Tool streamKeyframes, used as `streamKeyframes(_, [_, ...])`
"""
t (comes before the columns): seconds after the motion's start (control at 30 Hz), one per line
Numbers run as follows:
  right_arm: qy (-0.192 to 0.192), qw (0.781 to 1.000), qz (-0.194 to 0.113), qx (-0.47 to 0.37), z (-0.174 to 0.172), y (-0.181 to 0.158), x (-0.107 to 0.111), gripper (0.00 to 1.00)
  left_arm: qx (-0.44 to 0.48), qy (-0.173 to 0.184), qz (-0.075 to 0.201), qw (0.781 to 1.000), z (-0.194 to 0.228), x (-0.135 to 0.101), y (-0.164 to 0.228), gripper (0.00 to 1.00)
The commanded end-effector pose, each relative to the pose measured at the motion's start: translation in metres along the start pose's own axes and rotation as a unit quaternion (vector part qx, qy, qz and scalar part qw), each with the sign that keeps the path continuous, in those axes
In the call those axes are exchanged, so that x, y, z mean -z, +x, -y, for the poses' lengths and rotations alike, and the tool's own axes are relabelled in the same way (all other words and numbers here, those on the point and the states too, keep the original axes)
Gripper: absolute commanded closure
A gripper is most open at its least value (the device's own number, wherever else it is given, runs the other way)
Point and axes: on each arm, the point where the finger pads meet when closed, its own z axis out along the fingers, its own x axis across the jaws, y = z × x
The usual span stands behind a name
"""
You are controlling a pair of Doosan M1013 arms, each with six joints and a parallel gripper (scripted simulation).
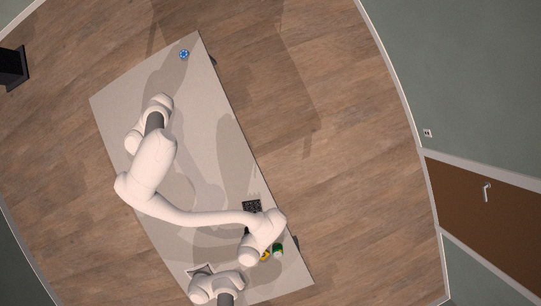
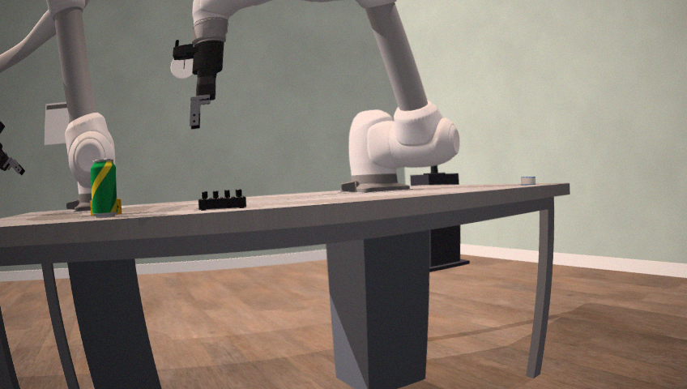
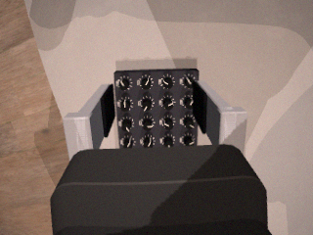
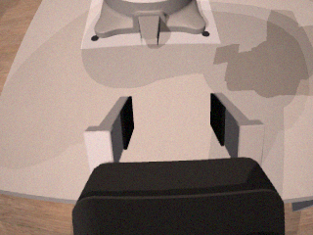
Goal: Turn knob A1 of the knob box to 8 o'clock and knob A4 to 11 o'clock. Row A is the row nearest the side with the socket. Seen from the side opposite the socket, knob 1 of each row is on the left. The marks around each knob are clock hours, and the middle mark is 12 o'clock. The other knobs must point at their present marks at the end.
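The black knob box (image 1: 252, 204) (image 2: 222, 202) (image 3: 157, 114) lies on the table (image 1: 201, 132). In the left wrist view it shows rows of four knobs with white pointers. In its top row there, the second pointer leans to the upper right and the other three to the upper left. The bottom edge is hidden behind the gripper body, and I cannot make out the socket. My left gripper (image 2: 194, 126) (image 3: 153, 98) is open and empty, well above the box. My right gripper (image 4: 171, 111) is open and empty above bare table, away from the box.
A green and yellow can (image 1: 277, 250) (image 2: 103, 187) stands near the table edge, beside a yellow block (image 1: 264, 255) (image 2: 118, 207). A blue and white disc (image 1: 184, 54) (image 2: 527, 181) lies at the far table end. The left arm's forearm reaches across the table.
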Motion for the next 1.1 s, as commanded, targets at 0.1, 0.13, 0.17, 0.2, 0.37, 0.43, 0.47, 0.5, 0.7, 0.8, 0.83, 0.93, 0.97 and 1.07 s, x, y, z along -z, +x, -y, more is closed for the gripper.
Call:
streamKeyframes(0.1, [0.000,1.000,0.000,0.000,0.000,0.000,0.000,0.00,0.000,0.000,0.001,1.000,0.000,0.001,0.000,0.00])
streamKeyframes(0.13, [0.000,1.000,0.000,0.000,0.000,0.000,0.000,0.00,0.000,0.000,0.001,1.000,0.000,0.001,0.000,0.00])
streamKeyframes(0.17, [0.000,1.000,0.000,0.000,0.000,0.000,0.000,0.00,0.000,0.000,0.001,1.000,0.000,0.001,0.000,0.00])
streamKeyframes(0.2, [0.000,1.000,0.000,0.000,0.000,0.000,0.000,0.00,0.000,0.000,0.001,1.000,0.000,0.001,0.000,0.00])
streamKeyframes(0.37, [0.000,1.000,0.000,0.000,0.000,0.000,0.000,0.00,0.000,0.000,0.001,1.000,0.000,0.001,0.000,0.00])
streamKeyframes(0.43, [0.000,1.000,0.000,0.000,0.000,0.000,0.000,0.00,0.000,0.000,0.001,1.000,0.000,0.001,0.000,0.00])
streamKeyframes(0.47, [0.000,1.000,0.000,0.000,0.000,0.000,0.000,0.00,0.000,0.000,0.001,1.000,0.000,0.001,0.000,0.00])
streamKeyframes(0.5, [0.000,1.000,0.000,0.000,0.000,0.000,0.000,0.00,0.000,0.000,0.001,1.000,0.000,0.001,0.000,0.00])
streamKeyframes(0.7, [0.000,1.000,0.000,0.000,0.000,0.000,0.000,0.00,0.000,0.000,0.001,1.000,0.000,0.001,0.000,0.00])
streamKeyframes(0.8, [0.000,1.000,0.000,0.000,0.000,0.000,0.000,0.00,0.000,0.000,0.001,1.000,-0.001,0.001,0.001,0.00])
streamKeyframes(0.83, [0.000,1.000,0.000,0.000,0.000,0.000,0.000,0.00,0.000,0.000,0.001,1.000,-0.003,0.001,0.002,0.00])
streamKeyframes(0.93, [0.000,1.000,0.000,0.000,0.000,0.000,0.000,0.00,0.000,0.000,0.001,1.000,-0.014,0.001,0.009,0.00])
streamKeyframes(0.97, [0.000,1.000,0.000,0.000,0.000,0.000,0.000,0.00,0.000,0.000,0.001,1.000,-0.019,0.001,0.013,0.00])
streamKeyframes(1.07, [0.000,1.000,0.000,0.000,0.000,0.000,0.000,0.00,0.000,0.000,0.001,1.000,-0.026,0.001,0.018,0.00])
